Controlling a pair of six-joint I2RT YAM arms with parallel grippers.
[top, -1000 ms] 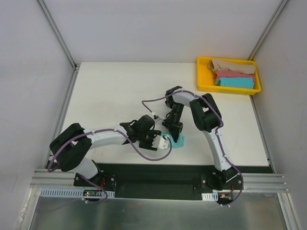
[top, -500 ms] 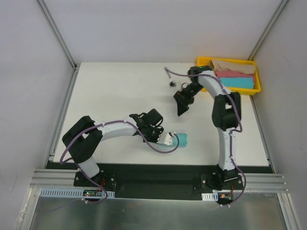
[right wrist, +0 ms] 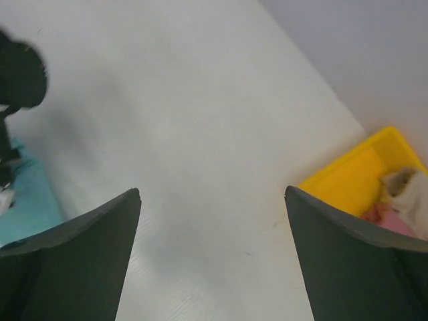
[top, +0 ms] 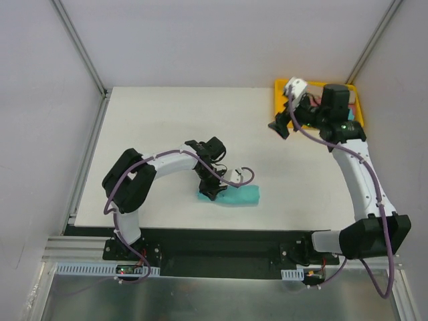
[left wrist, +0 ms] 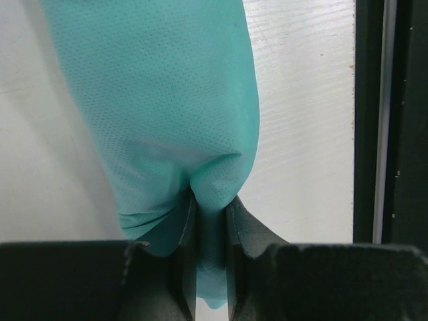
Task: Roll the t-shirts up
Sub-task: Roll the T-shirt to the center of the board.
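The sea-green t-shirt lies as a roll on the table near the front edge. My left gripper is at its left end, shut on a fold of the cloth. In the left wrist view the fold of the sea-green t-shirt is pinched between the two fingers of the left gripper. My right gripper hangs open above the table beside the tray's left edge, with nothing in it. A beige t-shirt and a pink one lie in the tray.
The yellow tray stands at the table's back right corner, largely covered by my right arm. It also shows as the yellow tray in the right wrist view. A black strip runs along the table's near edge.
My right gripper opened, left the sea-green t-shirt and swung back right to the tray. My left gripper shut on the shirt, which now lies stretched out longer.
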